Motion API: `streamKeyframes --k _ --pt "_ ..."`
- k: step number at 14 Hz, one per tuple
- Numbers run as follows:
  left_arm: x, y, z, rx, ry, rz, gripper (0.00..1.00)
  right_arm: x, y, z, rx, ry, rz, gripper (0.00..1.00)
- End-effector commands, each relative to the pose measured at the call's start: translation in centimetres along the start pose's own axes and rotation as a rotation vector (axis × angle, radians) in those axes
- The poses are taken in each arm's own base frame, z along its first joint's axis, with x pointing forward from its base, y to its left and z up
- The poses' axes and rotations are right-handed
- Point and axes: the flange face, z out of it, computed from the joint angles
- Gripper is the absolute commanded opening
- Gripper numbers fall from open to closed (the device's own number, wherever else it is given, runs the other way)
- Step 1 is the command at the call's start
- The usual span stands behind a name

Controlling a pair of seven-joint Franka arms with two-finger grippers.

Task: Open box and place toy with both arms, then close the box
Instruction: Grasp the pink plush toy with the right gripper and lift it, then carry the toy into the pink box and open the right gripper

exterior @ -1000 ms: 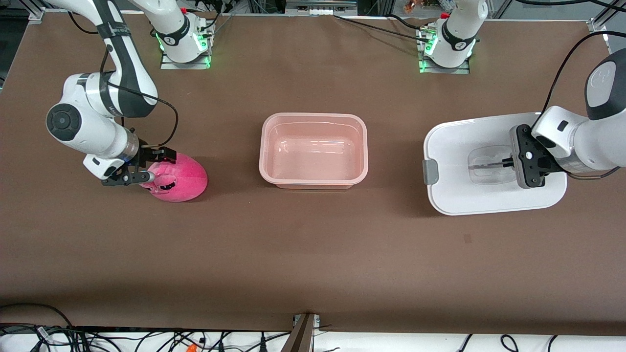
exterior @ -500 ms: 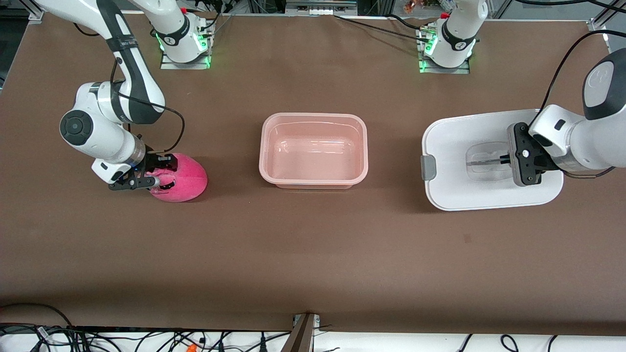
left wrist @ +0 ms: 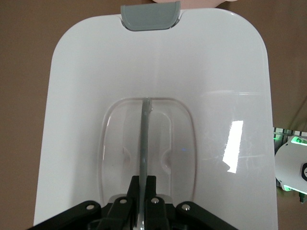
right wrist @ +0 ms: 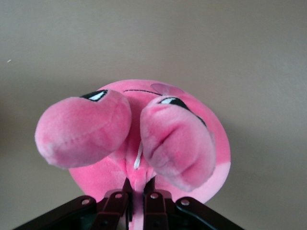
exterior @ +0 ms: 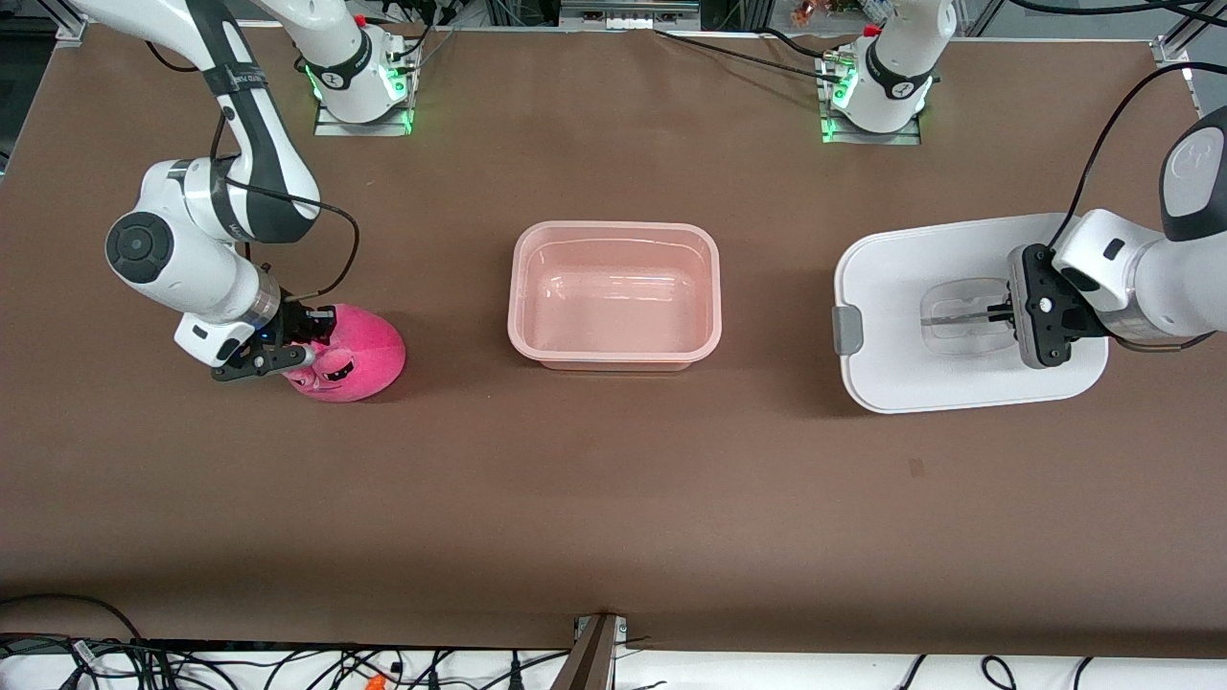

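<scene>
A: Box first. Where?

B: The box (exterior: 614,295) sits open on the table (exterior: 613,498), about midway between the two arms' ends, closer to the edge where the bases stand than to the front camera's edge. Pale pink tub, nothing inside.

A: Lid?

B: The lid (exterior: 920,287) is off, white, toward the left arm's end of the table, well apart from the box. One grey clip (exterior: 847,331) shows on the lid's edge that faces the box. The left gripper (exterior: 1002,311) has its fingers pressed together on the thin handle (left wrist: 144,139) in the clear recess; the left wrist view shows the bar caught between the fingers (left wrist: 151,189). The lid hangs well above the table.

A: Toy?

B: The toy (exterior: 353,356) is on the table toward the right arm's end, well apart from the box, roughly level with the box's camera-side rim. Hot pink, dark squinting eyes.

A: Right gripper?

B: The right gripper (exterior: 292,345) is at the toy's end that points away from the box, fingers squeezed in, pinching plush between them. The right wrist view shows two pink lobes bulging just above the fingertips (right wrist: 117,199).
</scene>
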Motion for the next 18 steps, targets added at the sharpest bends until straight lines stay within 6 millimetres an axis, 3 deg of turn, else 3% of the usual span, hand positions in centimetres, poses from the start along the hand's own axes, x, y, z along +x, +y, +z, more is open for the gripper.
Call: streamKeyframes --k 1,3,6,9,13,15,18 --pt "-0.4 0.3 -0.4 -0.015 0.022 0.020 0.00 1.1 -2.9 -2.7 0.010 0.007 -0.078 0.00" --pt "-0.3 0.3 -0.5 -0.015 0.022 0.013 0.00 1.5 -4.8 -5.7 0.020 -0.039 -0.119 0.00" --pt "-0.3 0.3 -0.5 -0.015 0.027 0.011 0.00 2.9 -11.4 -12.6 0.044 -0.104 -0.243 0.00" --pt "-0.1 0.4 -0.5 -0.014 0.026 0.012 0.00 2.9 -18.3 -16.4 0.010 -0.094 -0.387 0.00" --pt "-0.2 0.4 -0.5 -0.017 0.026 0.017 0.00 1.8 -27.8 -18.3 -0.039 -0.062 -0.677 0.00" --pt "-0.3 0.3 -0.6 -0.014 0.027 0.015 0.00 0.9 -32.6 -17.2 -0.059 -0.074 -0.800 0.00" --pt "-0.3 0.4 -0.6 -0.016 0.027 0.015 0.00 1.2 -37.2 -16.3 -0.113 -0.070 -0.899 0.00"
